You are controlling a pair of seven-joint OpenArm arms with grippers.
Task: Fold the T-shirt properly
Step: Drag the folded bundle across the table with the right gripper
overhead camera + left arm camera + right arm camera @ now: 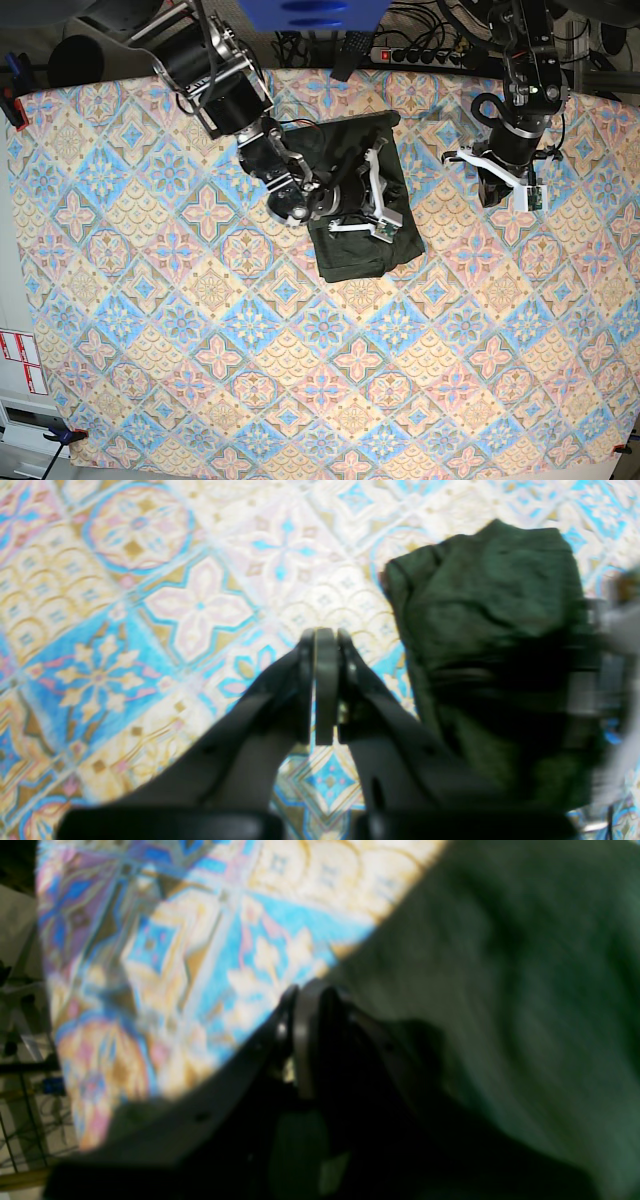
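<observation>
right wrist view blurred, t-shirt (500,1015) cropped, right jaws (310,1000) closed

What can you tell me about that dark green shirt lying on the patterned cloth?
The T-shirt is dark olive-green, plain, and looks like thin, soft knit. It is already folded into a compact, roughly rectangular bundle with wrinkles and slightly uneven edges, lying flat on the colourful tiled-pattern tablecloth toward the far middle of the table. The right arm reaches over it, its shut tool low above the fabric; actual contact cannot be told. The left tool, also shut, hangs clear of the shirt to one side.
</observation>
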